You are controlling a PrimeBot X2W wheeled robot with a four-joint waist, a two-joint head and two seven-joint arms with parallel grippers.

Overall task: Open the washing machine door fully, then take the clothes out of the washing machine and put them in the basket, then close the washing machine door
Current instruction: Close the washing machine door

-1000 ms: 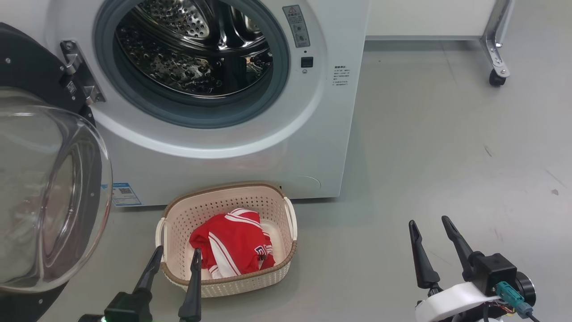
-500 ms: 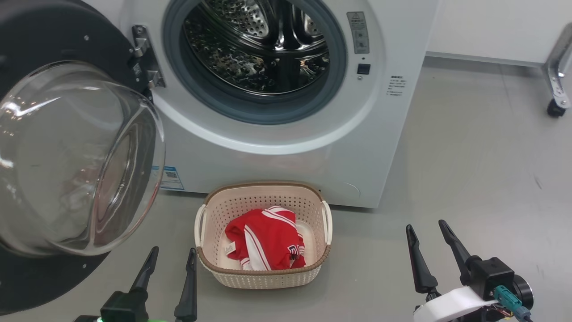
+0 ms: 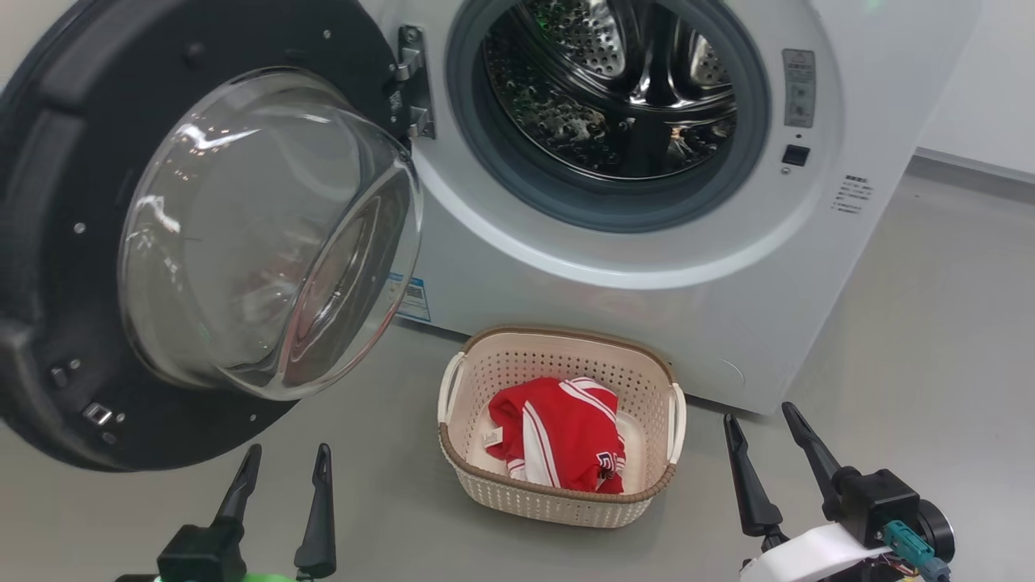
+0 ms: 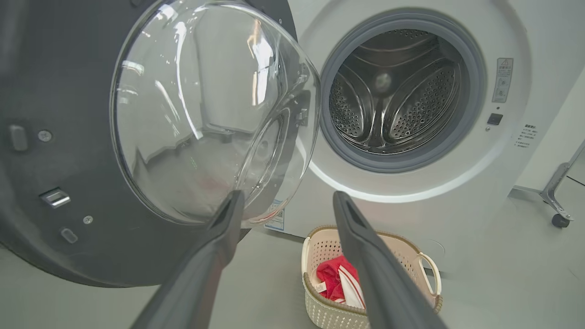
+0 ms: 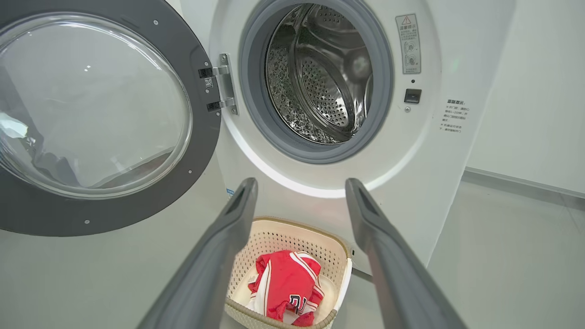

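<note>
The white washing machine (image 3: 647, 267) stands with its steel drum (image 3: 614, 89) bare of fabric. Its door (image 3: 202, 234), a black ring round a bulging glass bowl, hangs wide open on the left hinge. On the floor in front sits the cream basket (image 3: 558, 493) holding the clothes (image 3: 562, 432), a red jersey with white stripes. My left gripper (image 3: 285, 457) is open at the lower left, below the door. My right gripper (image 3: 758, 416) is open, right of the basket. The left wrist view shows the door (image 4: 68, 137) close ahead, and the right wrist view shows the basket (image 5: 292, 235) between the fingers.
Grey floor spreads to the right of the machine. A white wall with a grey skirting (image 3: 970, 162) runs behind it. A metal leg on a black castor (image 4: 558, 219) stands at the far right in the left wrist view.
The head camera has swung left, so the whole scene has slid right and the open door fills more of the picture. Both grippers stay open, low in view.
</note>
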